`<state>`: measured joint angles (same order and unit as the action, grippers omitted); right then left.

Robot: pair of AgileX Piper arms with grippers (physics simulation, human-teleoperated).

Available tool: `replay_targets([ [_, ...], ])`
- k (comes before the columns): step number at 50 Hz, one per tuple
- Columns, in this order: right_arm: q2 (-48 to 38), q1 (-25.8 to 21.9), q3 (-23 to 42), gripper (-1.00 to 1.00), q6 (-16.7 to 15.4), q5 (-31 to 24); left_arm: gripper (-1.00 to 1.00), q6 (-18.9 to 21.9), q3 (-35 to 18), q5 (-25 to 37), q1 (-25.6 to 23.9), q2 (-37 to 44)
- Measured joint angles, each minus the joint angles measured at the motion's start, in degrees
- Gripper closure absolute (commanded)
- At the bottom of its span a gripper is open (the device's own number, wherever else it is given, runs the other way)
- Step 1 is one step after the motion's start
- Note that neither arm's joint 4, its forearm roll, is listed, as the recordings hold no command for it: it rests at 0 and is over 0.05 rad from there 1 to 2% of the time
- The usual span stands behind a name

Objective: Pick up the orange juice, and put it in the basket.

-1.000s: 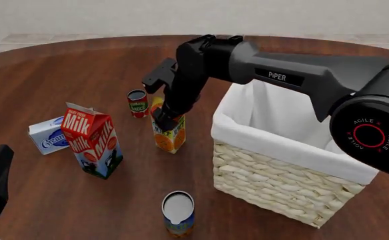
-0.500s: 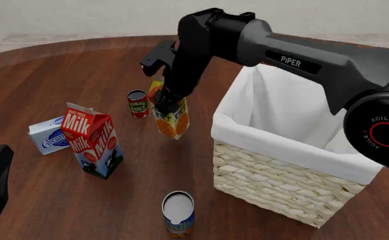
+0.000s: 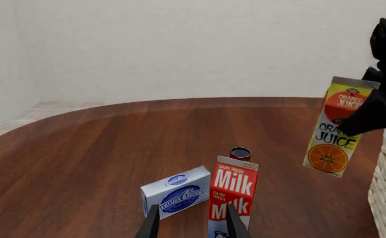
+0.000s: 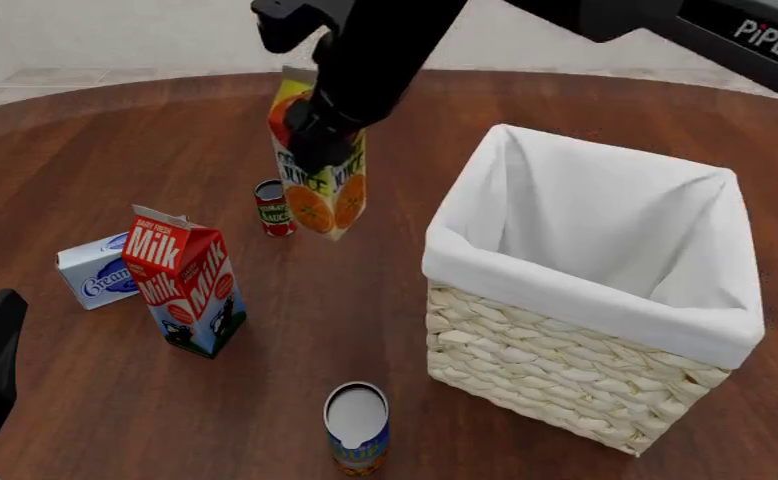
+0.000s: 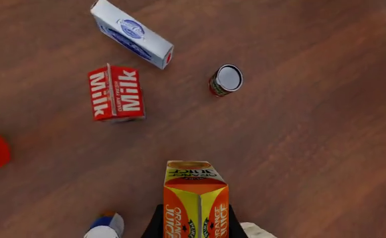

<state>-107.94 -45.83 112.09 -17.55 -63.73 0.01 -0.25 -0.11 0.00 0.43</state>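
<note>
The right gripper had the orange juice pinched at its upper part, fingers closed on both sides, carton hanging clear above the table and tilted a bit. It sat left of the basket, right of the small red can (not over the basket's rim). The milk carton and cream cheese box stood further left. The left gripper hovered low with its fingers apart, holding nothing.
</note>
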Motion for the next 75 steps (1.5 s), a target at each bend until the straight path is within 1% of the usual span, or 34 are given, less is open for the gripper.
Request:
replay_targets([
  [7, 5.2, -1.5, -1.2, 1.00, 1.8, -1.0, -1.00, 0.0, 0.0, 0.0, 0.0, 0.0],
  [15, 10.4, -2.3, -1.4, 1.00, 3.5, -3.5, -1.00, 0.0, 0.0, 0.0, 0.0, 0.0],
  [20, 13.6, -2.5, -2.5, 1.00, 4.0, -4.6, -1.00, 0.0, 0.0, 0.0, 0.0, 0.0],
  [24, 15.8, -2.2, -3.9, 1.00, 3.8, -5.2, -1.00, 0.0, 0.0, 0.0, 0.0, 0.0],
  [33, 19.9, 1.3, -7.1, 1.00, 1.5, -5.8, -1.00, 0.0, 0.0, 0.0, 0.0, 0.0],
  [43, 23.3, 4.5, -8.1, 1.00, 0.0, -6.1, -1.00, 0.0, 0.0, 0.0, 0.0, 0.0],
  [51, 25.0, 7.9, -8.5, 1.00, -1.9, -6.2, -1.00, 0.0, 0.0, 0.0, 0.0, 0.0],
  [60, 26.7, 12.9, -11.1, 1.00, -5.1, -6.2, -1.00, 0.0, 0.0, 0.0, 0.0, 0.0],
  [75, 29.0, 19.5, -17.2, 1.00, -8.4, -6.2, -1.00, 0.0, 0.0, 0.0, 0.0, 0.0],
])
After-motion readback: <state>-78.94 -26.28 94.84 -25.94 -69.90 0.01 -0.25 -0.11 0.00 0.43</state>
